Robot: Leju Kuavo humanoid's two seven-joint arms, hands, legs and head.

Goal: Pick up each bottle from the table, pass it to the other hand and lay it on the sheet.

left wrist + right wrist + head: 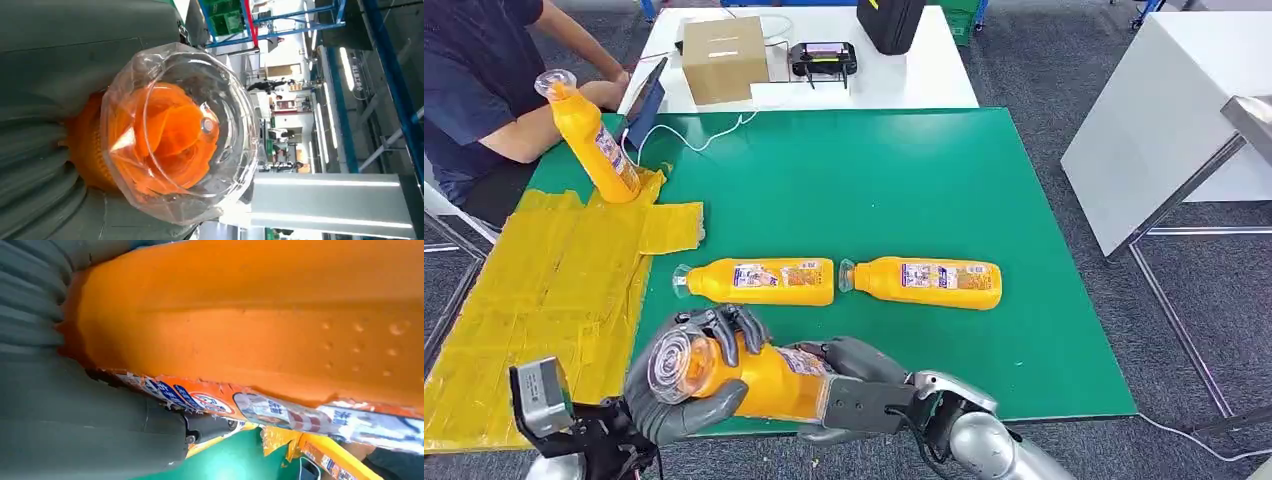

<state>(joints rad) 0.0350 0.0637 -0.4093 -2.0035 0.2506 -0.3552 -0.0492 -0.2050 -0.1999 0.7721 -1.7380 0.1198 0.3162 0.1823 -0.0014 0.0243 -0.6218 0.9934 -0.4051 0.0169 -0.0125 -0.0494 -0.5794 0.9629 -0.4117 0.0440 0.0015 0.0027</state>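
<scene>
The green table (874, 190) fills the middle of the head view, and the yellow sheet (544, 270) is spread over its left side. Two orange bottles (759, 281) (924, 283) are laid end to end at centre frame. A fourth bottle (594, 140) is stood tilted at the sheet's upper edge, beside a seated person (484, 90). At lower centre, the held bottle (759, 380) is gripped at its neck by the left hand (674, 395) and around its body by the right hand (854, 385), fingers wrapped.

Grey ribbed left hand (686, 385) with dark fingers, grey right hand (849, 362), silver forearm, black cables
</scene>
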